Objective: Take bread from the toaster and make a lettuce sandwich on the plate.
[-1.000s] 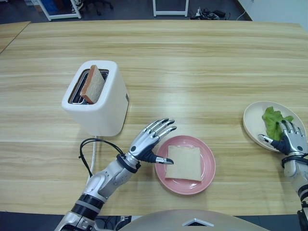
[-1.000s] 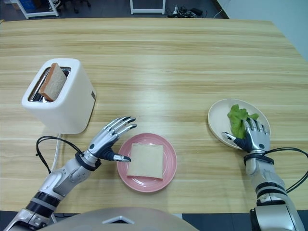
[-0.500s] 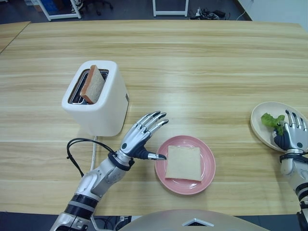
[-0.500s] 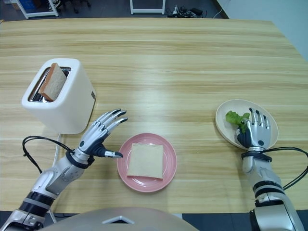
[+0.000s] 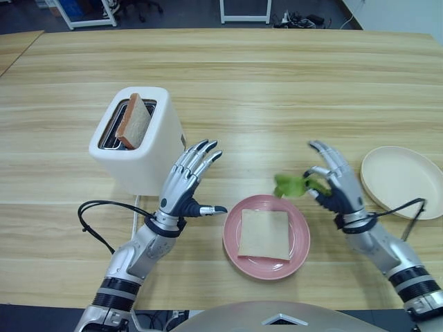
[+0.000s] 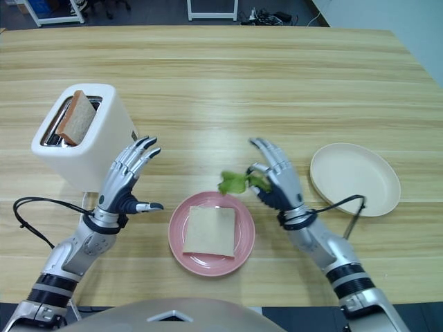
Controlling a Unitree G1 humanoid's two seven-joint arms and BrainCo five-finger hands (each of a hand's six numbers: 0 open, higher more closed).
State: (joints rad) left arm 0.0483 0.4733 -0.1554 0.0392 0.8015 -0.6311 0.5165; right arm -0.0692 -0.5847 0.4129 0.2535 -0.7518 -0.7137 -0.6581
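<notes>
1. Carrying the lettuce [image 5: 291, 185] pinched in the fingers of my right robot hand [image 5: 337, 188], I hold the leaf in the air just past the far right rim of the pink plate [image 5: 302, 239].
2. I judge this to be the lettuce-laying step. One bread slice [image 5: 264, 234] lies flat on the pink plate, and a second slice [image 5: 133, 121] stands in the slot of the toaster [image 5: 142, 152] at the far left.
3. The next move calls for a short carry left and nearer, until the leaf hangs over the flat slice. Then I lower it and loosen my fingers. The leaf looks limp, so it may cling to me or land half off the bread.
4. My left robot hand [image 5: 185, 185] is open with its fingers spread and holds nothing. It hovers between the toaster and the pink plate, close to the toaster's near wall. From there it looks well placed to fetch the second slice.
5. The cream plate [image 5: 403, 181] sits bare to the right, near my right forearm, so I should not swing wide that way. The pink plate lies close to the near edge of the worktop [image 5: 277, 90], which leaves little room there. The far side offers wide open wood.
</notes>
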